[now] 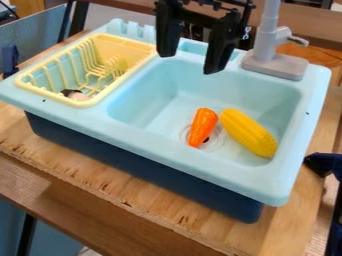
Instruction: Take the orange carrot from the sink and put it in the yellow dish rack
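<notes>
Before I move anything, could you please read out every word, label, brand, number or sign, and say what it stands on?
None can be read on the sink, rack, carrot, corn, faucet or gripper.
The dark specks on the sink's rim are too small to make out.
</notes>
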`<state>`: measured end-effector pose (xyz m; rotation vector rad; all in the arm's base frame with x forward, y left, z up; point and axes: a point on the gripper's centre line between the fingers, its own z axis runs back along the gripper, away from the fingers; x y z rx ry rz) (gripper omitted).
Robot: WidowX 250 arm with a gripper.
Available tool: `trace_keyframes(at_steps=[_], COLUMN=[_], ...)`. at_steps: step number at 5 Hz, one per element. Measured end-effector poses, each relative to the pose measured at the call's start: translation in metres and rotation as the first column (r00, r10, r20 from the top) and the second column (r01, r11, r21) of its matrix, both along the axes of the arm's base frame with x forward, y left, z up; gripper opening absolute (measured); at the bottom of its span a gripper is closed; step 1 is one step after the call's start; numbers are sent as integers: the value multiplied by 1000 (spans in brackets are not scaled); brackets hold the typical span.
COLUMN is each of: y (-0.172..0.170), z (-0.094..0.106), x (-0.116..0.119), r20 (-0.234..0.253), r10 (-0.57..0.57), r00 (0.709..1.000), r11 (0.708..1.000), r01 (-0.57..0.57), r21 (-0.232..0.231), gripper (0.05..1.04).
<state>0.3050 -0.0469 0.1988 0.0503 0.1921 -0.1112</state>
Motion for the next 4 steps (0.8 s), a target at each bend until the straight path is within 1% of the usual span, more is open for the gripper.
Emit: trace_keyframes(at_steps=[1,2,3,4], y=[0,16,38,41], z=[-13,-39,-54,-55], x=[1,-10,-19,-14], r20=[-24,92,109,140], r10=[2,-67,-49,-66], r00=[1000,993,993,988], r11=[1000,998,998,996], r01=[-2,69,53,74], r21=[5,-12,-34,-49], gripper=[999,999,999,999])
